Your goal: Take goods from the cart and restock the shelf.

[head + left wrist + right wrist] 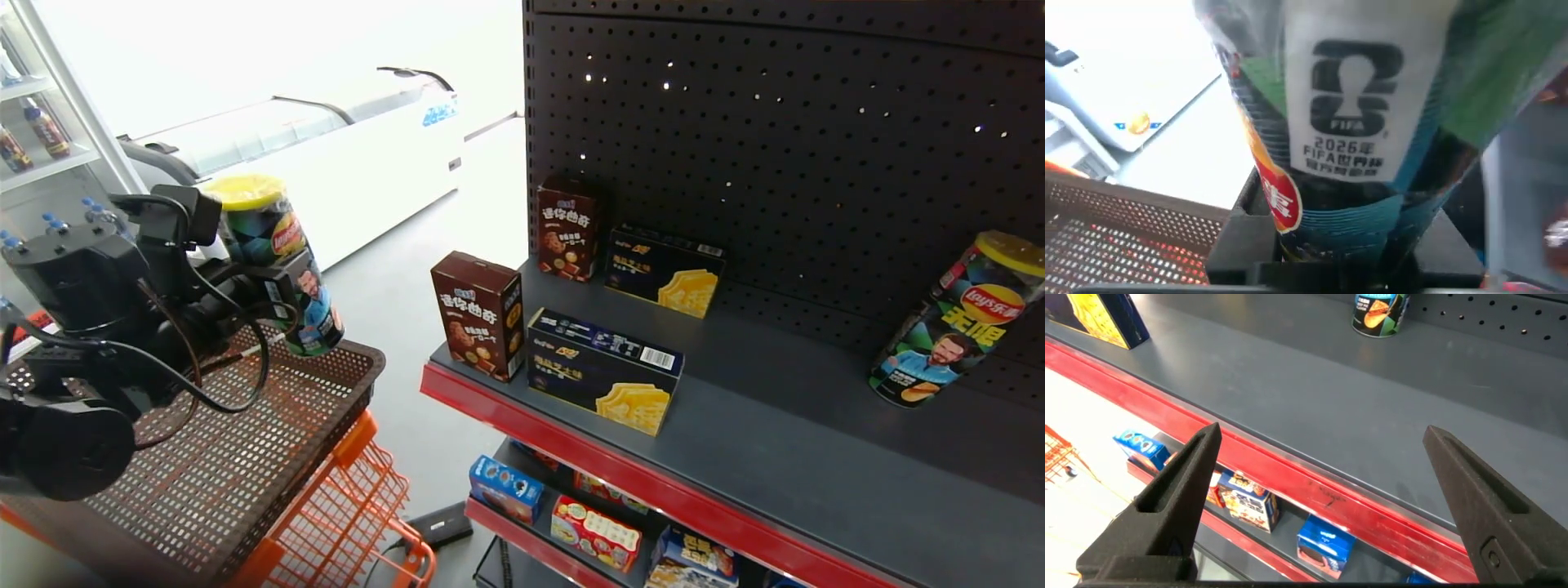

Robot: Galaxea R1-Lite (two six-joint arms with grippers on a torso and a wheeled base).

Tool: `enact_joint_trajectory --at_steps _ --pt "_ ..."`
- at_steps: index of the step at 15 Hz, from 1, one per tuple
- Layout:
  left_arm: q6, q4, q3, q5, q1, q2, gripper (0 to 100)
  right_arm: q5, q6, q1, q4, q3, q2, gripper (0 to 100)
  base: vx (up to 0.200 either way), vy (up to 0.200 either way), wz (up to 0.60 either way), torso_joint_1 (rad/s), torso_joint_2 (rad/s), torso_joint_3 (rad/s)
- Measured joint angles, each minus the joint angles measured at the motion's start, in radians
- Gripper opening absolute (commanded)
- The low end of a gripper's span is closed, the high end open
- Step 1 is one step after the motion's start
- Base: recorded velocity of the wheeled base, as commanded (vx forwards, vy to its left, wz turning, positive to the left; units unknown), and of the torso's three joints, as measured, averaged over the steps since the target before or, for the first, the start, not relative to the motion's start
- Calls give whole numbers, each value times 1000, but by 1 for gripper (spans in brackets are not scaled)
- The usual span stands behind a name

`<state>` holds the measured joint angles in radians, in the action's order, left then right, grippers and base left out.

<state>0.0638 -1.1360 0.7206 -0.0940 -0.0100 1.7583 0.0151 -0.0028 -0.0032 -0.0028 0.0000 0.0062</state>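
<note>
Head view: your left end effector grasps the tall green-blue chip can with yellow lid, brown mesh cart basket just below it. Left wrist view: that can rises from its jaws. Right wrist view: your right end effector hangs released, grey red-edged shelf beneath.

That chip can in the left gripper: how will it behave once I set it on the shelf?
The chip can is tall and narrow, so it probably tips easily if nudged. It is round, so on its side it would likely roll. Its glossy wrap looks slippery in the left gripper.
</note>
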Motion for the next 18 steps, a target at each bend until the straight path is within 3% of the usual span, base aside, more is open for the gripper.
enact_joint_trajectory --at_steps 2,4,7,9,11,14,16,18 --pt "-11 167 -6 -21 -49 -135 0 0 0 0 0 0 0 100 0 0 0 0 0 0" --pt "-15 257 -21 -44 -117 -248 0 0 0 0 0 0 0 100 0 0 0 0 0 0" --pt "-18 275 -51 -84 -256 -338 0 0 0 0 0 0 0 100 0 0 0 0 0 0" --pt "-19 275 -63 -137 -310 -364 0 0 0 0 0 0 0 100 0 0 0 0 0 0" --pt "-16 272 -66 -203 -325 -375 0 0 0 0 0 0 0 100 0 0 0 0 0 0" --pt "-5 275 -36 -248 -354 -362 0 0 0 0 0 0 0 100 0 0 0 0 0 0" --pt "-9 292 8 -306 -386 -347 0 0 0 0 0 0 0 100 0 0 0 0 0 0" --pt "-13 311 -6 -366 -391 -342 0 0 0 0 0 0 0 100 0 0 0 0 0 0"
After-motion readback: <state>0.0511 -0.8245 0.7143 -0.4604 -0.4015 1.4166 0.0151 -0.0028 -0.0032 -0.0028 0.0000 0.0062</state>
